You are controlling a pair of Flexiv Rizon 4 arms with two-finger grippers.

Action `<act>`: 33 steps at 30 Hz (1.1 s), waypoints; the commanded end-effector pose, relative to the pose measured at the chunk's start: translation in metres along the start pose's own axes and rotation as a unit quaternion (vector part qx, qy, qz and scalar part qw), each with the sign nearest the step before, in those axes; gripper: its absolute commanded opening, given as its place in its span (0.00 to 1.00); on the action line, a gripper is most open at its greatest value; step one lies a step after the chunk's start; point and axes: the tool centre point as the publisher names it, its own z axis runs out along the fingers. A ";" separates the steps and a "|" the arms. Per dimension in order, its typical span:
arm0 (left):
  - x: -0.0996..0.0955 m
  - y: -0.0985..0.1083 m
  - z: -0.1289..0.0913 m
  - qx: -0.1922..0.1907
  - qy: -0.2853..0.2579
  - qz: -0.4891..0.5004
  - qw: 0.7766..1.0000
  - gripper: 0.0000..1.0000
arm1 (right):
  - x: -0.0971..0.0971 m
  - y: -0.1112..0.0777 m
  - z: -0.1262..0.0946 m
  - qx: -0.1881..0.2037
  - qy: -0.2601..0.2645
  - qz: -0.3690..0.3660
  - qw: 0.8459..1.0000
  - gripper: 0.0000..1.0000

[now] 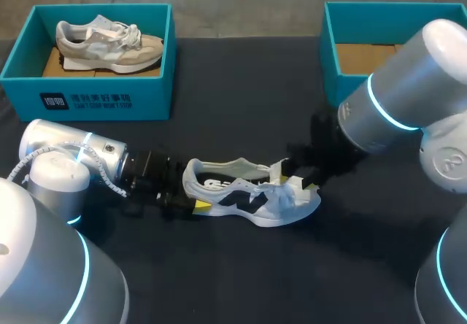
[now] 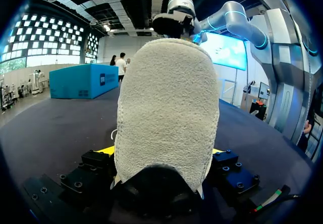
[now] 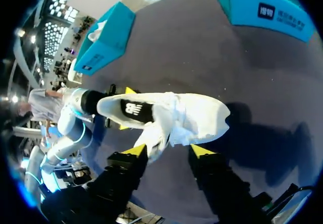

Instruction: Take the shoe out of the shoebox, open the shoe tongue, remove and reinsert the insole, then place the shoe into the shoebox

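the white shoe [image 1: 248, 196] with the black side logo is out on the dark table [image 1: 241, 105], in neither box, its heel pointing to the left arm's side and its toe to the right arm's. the left gripper [image 1: 191, 206] has hold of that heel: from its own wrist the towelling-lined heel [image 2: 166, 113] fills the space between the two yellow tips [image 2: 162, 151], which press on it from either side. at the other end of the shoe the right gripper [image 1: 299, 182] sits over the laces and tongue; seen from its wrist the fingers [image 3: 169, 151] stand well apart, a loose flap of the shoe [image 3: 171, 115] hangs down between them close to one tip, and nothing is clamped. well beyond the shoe's heel end stands a teal shoebox [image 1: 87, 98] with a beige shoe [image 1: 109, 43] lying in it. beyond the toe end stands a second teal shoebox [image 1: 332, 54], showing only its brown cardboard floor.
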 end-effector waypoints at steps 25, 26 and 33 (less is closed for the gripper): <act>-0.001 0.002 0.001 0.000 -0.001 0.000 1.000 0.00 | 0.130 0.017 -0.051 0.049 -0.237 -0.337 0.910 0.00; -0.001 0.002 0.001 0.000 -0.001 0.000 1.000 0.00 | 0.131 0.018 -0.051 0.058 -0.228 -0.362 0.902 0.00; -0.001 0.002 0.001 0.000 -0.001 0.000 1.000 0.00 | 0.131 0.012 -0.058 0.091 -0.098 -0.511 0.849 0.00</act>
